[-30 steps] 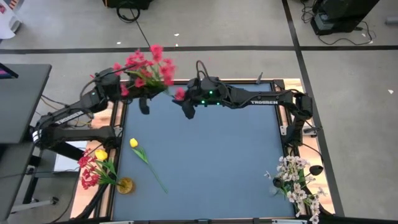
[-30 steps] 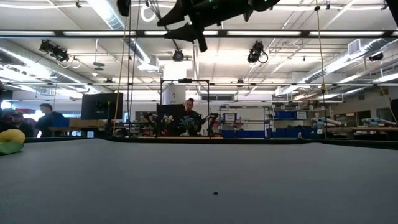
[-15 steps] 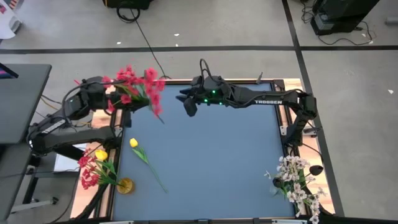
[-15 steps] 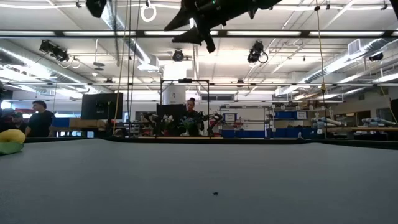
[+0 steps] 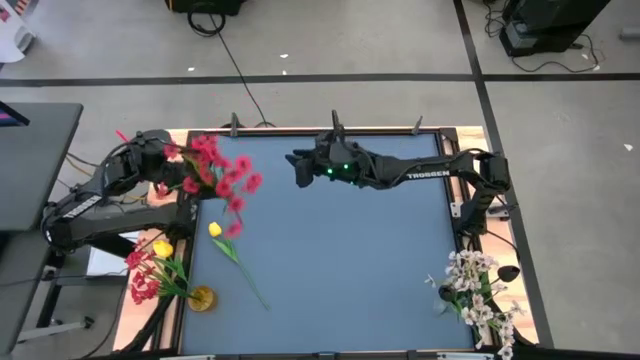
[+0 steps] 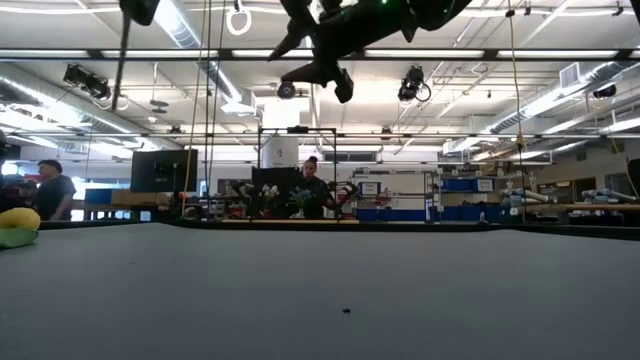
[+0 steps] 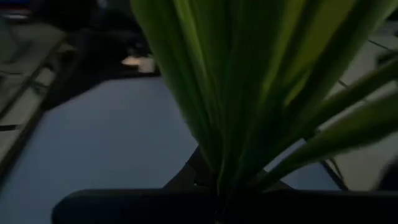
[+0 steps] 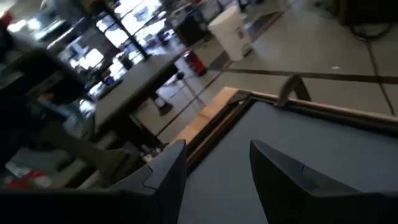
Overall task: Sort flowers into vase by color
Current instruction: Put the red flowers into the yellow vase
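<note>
Here, left gripper jaws pinching red flowers over table's left edge, right gripper jaws spread, empty.

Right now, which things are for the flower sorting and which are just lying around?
For the job:
- red flowers, held in the left pincer
- yellow tulip lying on the table
- vase with red and yellow flowers
- white flowers at the table's corner
- right pincer, open and empty

Just lying about:
- cable on the floor
- desk beside the table
</note>
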Controlling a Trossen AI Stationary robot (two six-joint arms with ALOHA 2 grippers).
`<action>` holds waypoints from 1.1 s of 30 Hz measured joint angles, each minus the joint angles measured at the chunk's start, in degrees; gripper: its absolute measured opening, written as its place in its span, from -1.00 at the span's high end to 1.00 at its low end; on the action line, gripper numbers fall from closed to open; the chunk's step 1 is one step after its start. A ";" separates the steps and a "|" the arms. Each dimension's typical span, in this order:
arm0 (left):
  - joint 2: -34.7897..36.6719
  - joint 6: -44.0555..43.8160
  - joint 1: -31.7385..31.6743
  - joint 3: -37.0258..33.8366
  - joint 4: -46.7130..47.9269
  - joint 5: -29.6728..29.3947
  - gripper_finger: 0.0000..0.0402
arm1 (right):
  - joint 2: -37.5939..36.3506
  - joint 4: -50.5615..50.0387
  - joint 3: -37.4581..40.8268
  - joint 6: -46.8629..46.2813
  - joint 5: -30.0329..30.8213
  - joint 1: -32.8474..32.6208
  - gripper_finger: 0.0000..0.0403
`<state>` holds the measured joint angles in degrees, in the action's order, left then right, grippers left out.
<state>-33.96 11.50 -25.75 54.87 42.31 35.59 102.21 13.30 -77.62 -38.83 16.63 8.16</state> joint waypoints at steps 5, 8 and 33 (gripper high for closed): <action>2.62 4.51 0.00 0.00 4.13 5.42 0.97 | 0.07 3.32 1.60 -6.60 7.38 -3.87 0.09; 4.56 5.78 0.00 0.00 6.80 10.79 0.97 | 0.32 3.28 1.68 -8.40 13.24 -7.19 0.09; 12.42 15.22 0.10 -13.22 11.74 36.25 0.97 | 12.90 14.41 -2.42 -24.88 34.86 -21.38 0.09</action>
<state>-21.54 26.71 -25.66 41.65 54.06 71.84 115.11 27.72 -80.04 -63.71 51.49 -13.21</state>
